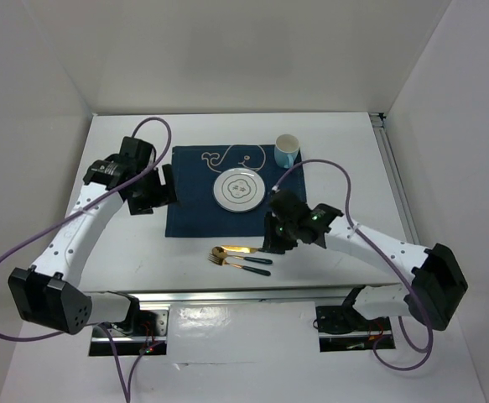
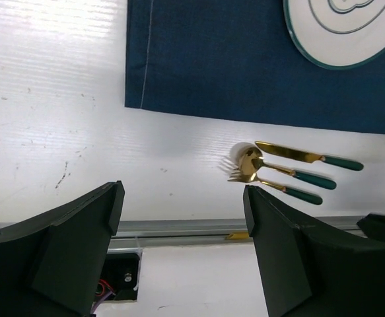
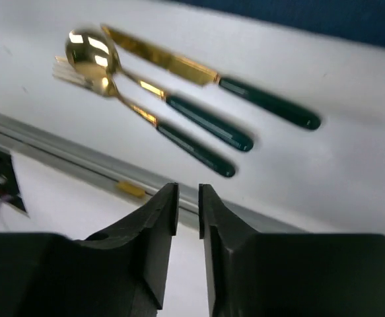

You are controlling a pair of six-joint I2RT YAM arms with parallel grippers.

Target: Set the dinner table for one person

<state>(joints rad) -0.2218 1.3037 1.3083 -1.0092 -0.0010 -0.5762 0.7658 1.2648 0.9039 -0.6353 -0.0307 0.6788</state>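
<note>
The white dinner table (image 1: 353, 168) carries a navy whale-print placemat (image 1: 189, 189) with a white plate (image 1: 239, 191) on it and a light blue cup (image 1: 286, 151) at its far right corner. A gold knife (image 3: 199, 72), spoon (image 3: 152, 89) and fork (image 3: 172, 132) with green handles lie side by side on the bare table in front of the placemat. My right gripper (image 3: 188, 198) hovers above their handle ends, its jaws a narrow gap apart and empty. At the placemat's left edge, my left gripper (image 2: 182, 198) stands wide open, holding nothing.
A silver rail (image 3: 60, 148) runs along the table's near edge, just beyond the cutlery (image 2: 284, 172). Another rail (image 1: 395, 176) lines the right edge. White walls enclose the table on three sides. Purple cables loop off both arms.
</note>
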